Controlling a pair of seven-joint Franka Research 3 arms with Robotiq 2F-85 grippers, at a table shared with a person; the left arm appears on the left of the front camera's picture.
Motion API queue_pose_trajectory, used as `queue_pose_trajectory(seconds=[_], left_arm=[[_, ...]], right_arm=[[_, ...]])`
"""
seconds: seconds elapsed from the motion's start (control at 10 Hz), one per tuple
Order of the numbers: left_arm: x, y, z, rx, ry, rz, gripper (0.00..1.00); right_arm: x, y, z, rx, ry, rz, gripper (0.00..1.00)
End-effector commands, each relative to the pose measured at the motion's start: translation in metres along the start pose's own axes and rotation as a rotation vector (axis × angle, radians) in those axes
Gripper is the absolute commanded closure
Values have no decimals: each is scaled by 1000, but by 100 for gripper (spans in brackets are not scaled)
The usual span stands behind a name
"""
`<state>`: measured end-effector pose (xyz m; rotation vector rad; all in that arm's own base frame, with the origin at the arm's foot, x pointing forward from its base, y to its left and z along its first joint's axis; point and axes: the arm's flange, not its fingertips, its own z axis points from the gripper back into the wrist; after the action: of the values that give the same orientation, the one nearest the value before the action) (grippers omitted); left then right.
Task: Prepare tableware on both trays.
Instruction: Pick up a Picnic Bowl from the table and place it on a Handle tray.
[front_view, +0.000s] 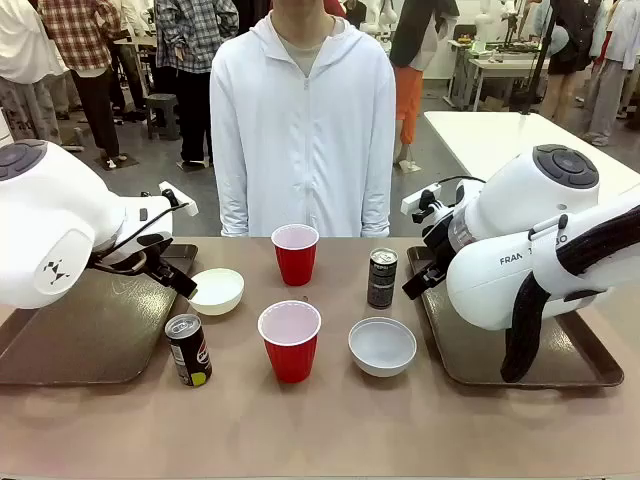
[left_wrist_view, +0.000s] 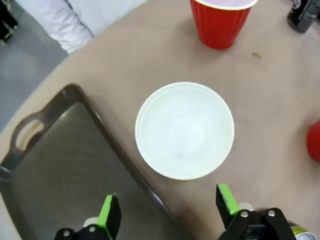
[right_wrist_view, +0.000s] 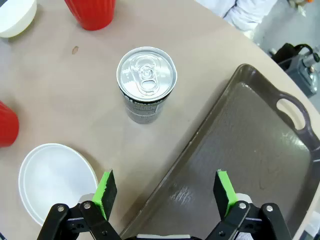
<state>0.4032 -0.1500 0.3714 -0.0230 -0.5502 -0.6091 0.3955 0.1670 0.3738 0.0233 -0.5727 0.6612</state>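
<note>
Left gripper (left_wrist_view: 167, 207) open, green pads spread wide, nothing between them. It hangs over the right rim of the left tray (left_wrist_view: 60, 165): one pad sits over the tray, the other over the table (front_view: 330, 430). In the left wrist view the left bowl (left_wrist_view: 185, 130) is at 12 o'clock from the pads, upright on the table just beside the tray rim. Can't tell from the front view whether a fingertip touches the bowl.

Right gripper (right_wrist_view: 165, 192) open too, pads wide apart and holding nothing, over the left rim of the right tray (right_wrist_view: 250, 160). In the right wrist view the right can (right_wrist_view: 146, 82) is at 11 o'clock from the pads, upright on the table near the tray rim, with its tab top facing the camera. The right bowl (right_wrist_view: 55, 180) is at 9 o'clock, just beside one pad.

All the tableware is on the table between the trays. In the front view, taking the near cup (front_view: 290, 340) as centre:
- far cup (front_view: 295, 253) at 12 o'clock
- left bowl at 10 o'clock
- left can (front_view: 188, 350) at 9 o'clock, near the left tray's corner
- right can at 2 o'clock
- right bowl at 3 o'clock

Cups and cans are upright, and the bowls sit mouth up. A person (front_view: 303, 120) in a white zip jacket stands at the table's far edge, at 12 o'clock.
</note>
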Motion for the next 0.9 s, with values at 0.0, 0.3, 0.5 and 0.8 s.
queue_pose_trajectory(seconds=[0.0, 0.3, 0.5, 0.8], left_arm=[[0, 0, 0, 0, 0, 0, 0], [0, 0, 0, 0, 0, 0, 0], [0, 0, 0, 0, 0, 0, 0], [0, 0, 0, 0, 0, 0, 0]], right_arm=[[0, 0, 0, 0, 0, 0, 0], [0, 0, 0, 0, 0, 0, 0], [0, 0, 0, 0, 0, 0, 0], [0, 0, 0, 0, 0, 0, 0]])
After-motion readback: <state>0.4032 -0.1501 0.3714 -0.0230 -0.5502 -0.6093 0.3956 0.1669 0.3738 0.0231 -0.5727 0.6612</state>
